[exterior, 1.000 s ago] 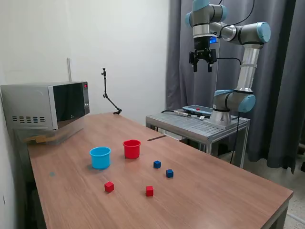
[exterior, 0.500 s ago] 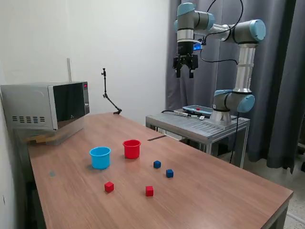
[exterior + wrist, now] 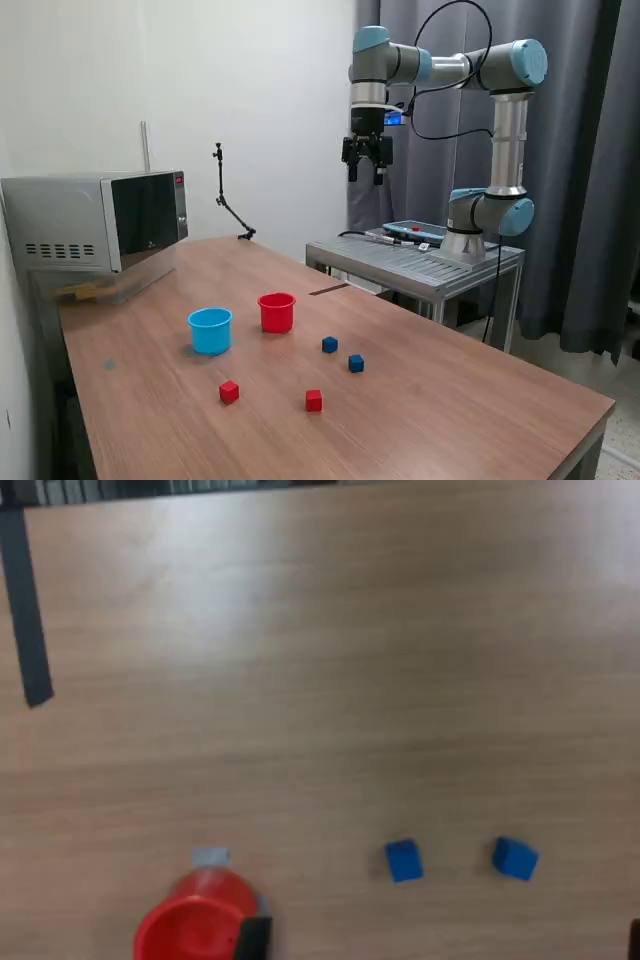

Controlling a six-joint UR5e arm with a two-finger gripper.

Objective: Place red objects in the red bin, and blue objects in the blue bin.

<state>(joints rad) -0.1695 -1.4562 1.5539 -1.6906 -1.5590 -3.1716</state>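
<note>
The red cubes (image 3: 229, 392) (image 3: 314, 400) lay untouched on the wooden desk (image 3: 450, 410), and the end effector (image 3: 366, 177) hung high above the desk's far side, pointing straight down, its two fingers fully open with nothing between them. It was carried by the UR5e arm (image 3: 507, 120), whose base stood on a metal stand (image 3: 400, 262) beyond the desk, in front of a dark curtain (image 3: 590, 180). Far below the end effector, the red cup (image 3: 276, 312) stood upright near the desk's middle, with the light blue cup (image 3: 210, 330) upright just beside it toward the exterior view's left. The two dark blue cubes (image 3: 330, 344) (image 3: 356, 363) lay near each other on the exterior view's right of the red cup, apart from it. The two red cubes lay nearer the camera, well apart from one another and from both cups. The wrist view showed the red cup (image 3: 195, 928) from above and both blue cubes (image 3: 403, 861) (image 3: 515, 858) on bare wood. A microwave (image 3: 95, 220) sat at the desk's far corner on the exterior view's left.
</note>
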